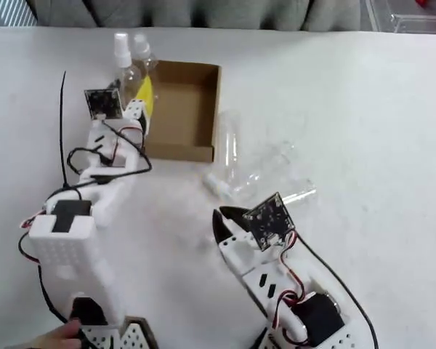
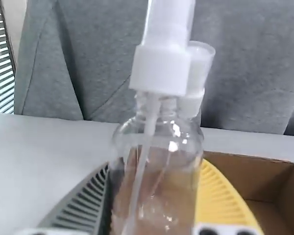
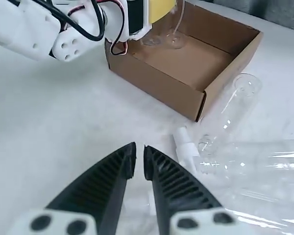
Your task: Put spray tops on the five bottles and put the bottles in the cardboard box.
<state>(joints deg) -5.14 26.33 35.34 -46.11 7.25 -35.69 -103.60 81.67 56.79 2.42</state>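
Because the bottles are clear, thin-walled plastic, they should be light, slick and easily dented, so a gentle hold across the body seems safest. On the desk (image 1: 363, 109), the cardboard box (image 1: 180, 109) sits at about eleven o'clock from centre. At its ten o'clock corner the left gripper (image 1: 136, 93) is closed around a topped bottle (image 2: 157, 166), with a second bottle (image 1: 144, 52) just beyond. The right gripper (image 3: 138, 156), jaws nearly together on nothing, hovers at six o'clock of the uncapped bottles (image 1: 231, 149), which lie at the box's four o'clock. Beside them a loose spray top (image 3: 183, 147) looks small and probably wants pinching at its collar.
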